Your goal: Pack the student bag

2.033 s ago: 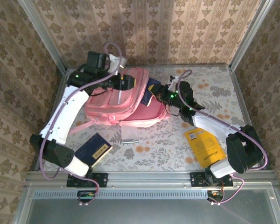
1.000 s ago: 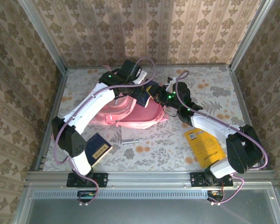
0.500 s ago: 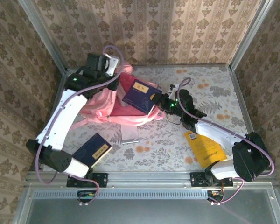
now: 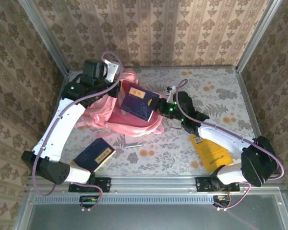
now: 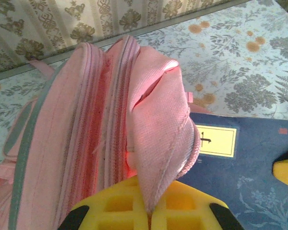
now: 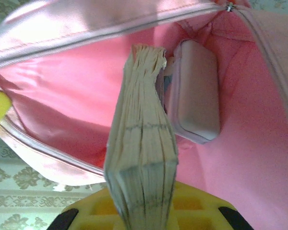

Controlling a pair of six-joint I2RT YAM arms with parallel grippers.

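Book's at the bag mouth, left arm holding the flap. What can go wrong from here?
1. The held book could catch on the pouch already inside the student bag.
2. The left gripper pinches only a thin fold of fabric; if it slips, the opening may close on the book.

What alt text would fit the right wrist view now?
A thick book, page edges toward the camera, is clamped between the right arm's yellow fingers at the open mouth of the pink student bag. A pale rounded case lies inside.
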